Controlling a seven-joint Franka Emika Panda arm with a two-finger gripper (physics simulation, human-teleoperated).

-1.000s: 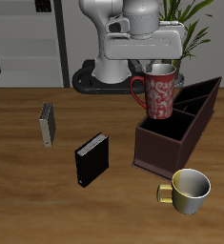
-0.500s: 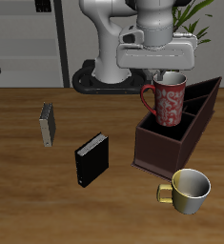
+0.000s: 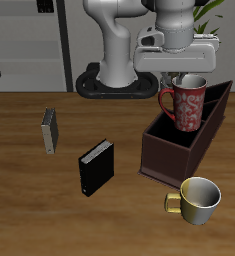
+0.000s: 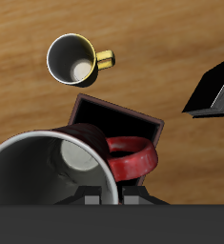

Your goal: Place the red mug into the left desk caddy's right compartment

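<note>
Red mug [image 3: 187, 104] clamped in claw [image 3: 185, 78], hanging above left desk caddy [image 3: 174, 155] walls, clear of rim.

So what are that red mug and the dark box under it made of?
The red mug looks like glazed ceramic: glossy, with a whitish swirl print. The dark box has thin, flat, matte maroon-brown walls, perhaps wood or board; the render leaves it open.

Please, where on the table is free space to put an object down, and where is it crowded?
Free: the wood between the black book and the table's front edge. Crowded: around the caddy, with the yellow mug beside it and the red mug above.
</note>
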